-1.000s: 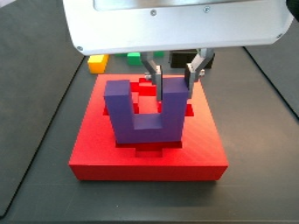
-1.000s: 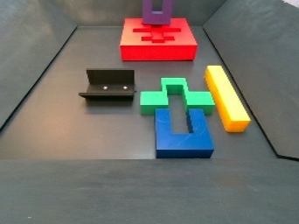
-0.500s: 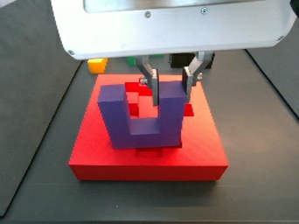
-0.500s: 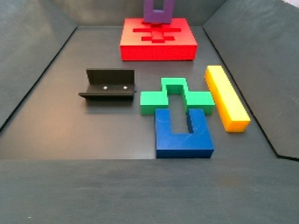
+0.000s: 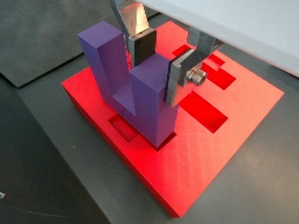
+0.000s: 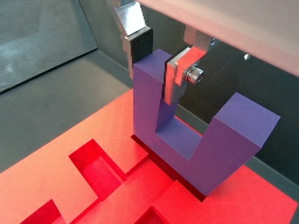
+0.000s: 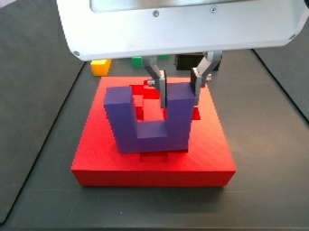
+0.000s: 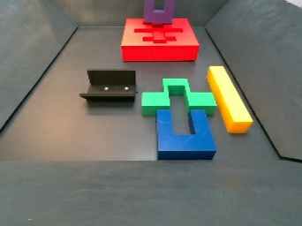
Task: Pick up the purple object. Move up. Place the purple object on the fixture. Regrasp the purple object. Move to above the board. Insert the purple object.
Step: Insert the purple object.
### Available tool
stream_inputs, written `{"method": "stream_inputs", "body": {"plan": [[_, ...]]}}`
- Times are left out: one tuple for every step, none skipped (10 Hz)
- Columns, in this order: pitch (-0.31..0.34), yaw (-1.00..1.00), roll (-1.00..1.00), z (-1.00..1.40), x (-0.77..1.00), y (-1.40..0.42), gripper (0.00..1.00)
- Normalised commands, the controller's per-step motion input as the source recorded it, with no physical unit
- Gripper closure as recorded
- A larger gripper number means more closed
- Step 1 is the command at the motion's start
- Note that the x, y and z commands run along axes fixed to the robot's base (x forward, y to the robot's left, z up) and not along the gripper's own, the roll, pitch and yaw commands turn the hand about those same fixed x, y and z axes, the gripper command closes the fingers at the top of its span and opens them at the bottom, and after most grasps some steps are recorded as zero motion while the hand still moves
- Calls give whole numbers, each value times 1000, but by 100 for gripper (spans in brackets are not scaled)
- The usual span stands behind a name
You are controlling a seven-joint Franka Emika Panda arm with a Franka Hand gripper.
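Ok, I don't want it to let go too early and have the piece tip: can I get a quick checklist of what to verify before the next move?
1. Gripper on one prong of the purple object, jaws either side: ok.
2. Purple object upright, prongs up, in both side views: ok.
3. Its base down in a recess of the board: not yet, still over it.
4. Whether the jaws press the prong or have slackened: cannot tell.
5. Fixture and green block well away from the board: ok.
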Motion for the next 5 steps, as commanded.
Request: {"method": "stream_inputs", "body": {"plan": [[-50, 0, -84, -54, 0, 17, 100], [-39, 0, -91, 0, 0, 40, 100], [-13, 0, -140, 0, 43, 134, 100], [-4, 0, -136, 0, 60, 137, 100], [0, 0, -119, 0, 17, 60, 100]]}}
